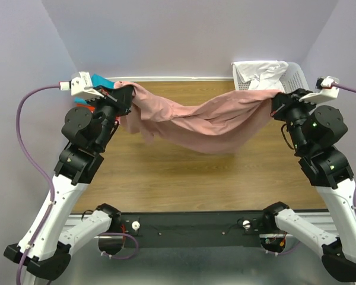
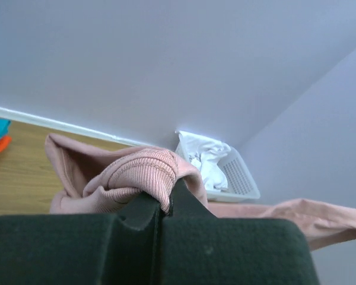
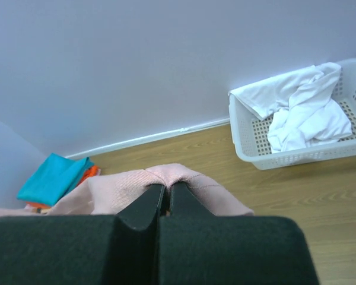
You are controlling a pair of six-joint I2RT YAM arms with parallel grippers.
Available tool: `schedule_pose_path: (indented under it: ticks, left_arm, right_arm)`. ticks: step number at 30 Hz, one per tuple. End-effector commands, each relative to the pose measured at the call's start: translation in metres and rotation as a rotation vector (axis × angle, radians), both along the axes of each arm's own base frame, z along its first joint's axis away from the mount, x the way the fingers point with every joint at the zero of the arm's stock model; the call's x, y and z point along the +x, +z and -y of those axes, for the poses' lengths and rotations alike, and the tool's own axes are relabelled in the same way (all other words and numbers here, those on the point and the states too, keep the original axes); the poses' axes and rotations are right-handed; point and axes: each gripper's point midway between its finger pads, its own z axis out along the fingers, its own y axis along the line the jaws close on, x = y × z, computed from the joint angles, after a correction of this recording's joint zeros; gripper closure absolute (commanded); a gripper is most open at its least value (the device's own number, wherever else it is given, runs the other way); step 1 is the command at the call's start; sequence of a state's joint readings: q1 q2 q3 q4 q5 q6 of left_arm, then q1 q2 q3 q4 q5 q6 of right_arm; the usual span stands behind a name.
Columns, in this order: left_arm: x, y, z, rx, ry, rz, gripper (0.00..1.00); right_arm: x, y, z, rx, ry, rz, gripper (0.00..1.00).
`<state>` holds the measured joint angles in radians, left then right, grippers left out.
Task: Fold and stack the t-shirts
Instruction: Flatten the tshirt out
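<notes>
**Near edge.** Both arm bases are bolted along the near edge of the tabletop. The wooden surface between the bases and the garment is bare wood grain.

**Mid tabletop.** The dusty-pink t-shirt hangs in the air between the two arms, spread left to right. Its middle sags in a loose curve toward the wood. The top view does not show whether the lowest fold touches the tabletop.

**Left gripper.** It is clenched on the left end of the dusty-pink t-shirt. The left wrist view shows the two fingers pressed together, with a ribbed edge of the fabric bunched over their tips.

**Right gripper.** It is clenched on the right end of the same garment. The right wrist view shows the fingers closed with a fold of pink fabric pinched between them and draping to either side.

**Far left corner.** A folded teal t-shirt lies on top of a folded orange-red t-shirt, close to the wall. In the top view, the left arm covers most of this stack.

**Far right corner.** A white mesh basket stands on the tabletop against the wall, just beyond the right gripper. A crumpled white garment lies inside it, with part of the cloth draped over the rim.
</notes>
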<state>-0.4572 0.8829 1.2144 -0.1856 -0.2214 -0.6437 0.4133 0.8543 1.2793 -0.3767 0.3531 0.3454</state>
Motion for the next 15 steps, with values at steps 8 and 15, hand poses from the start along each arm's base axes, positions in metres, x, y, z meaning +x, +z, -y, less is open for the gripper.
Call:
schedule_pose_path:
  ticks: [8,15]
  left_arm:
    - [0.127,-0.023,-0.015,0.133,0.102,-0.112,1.0]
    - [0.202,0.006,-0.008,0.153,-0.047,-0.039,1.0]
  right_arm:
    - [0.08,-0.028,0.018,-0.223,-0.258,-0.176,1.0]
    - [0.156,0.008,0.018,-0.284,-0.238,-0.132,1.0]
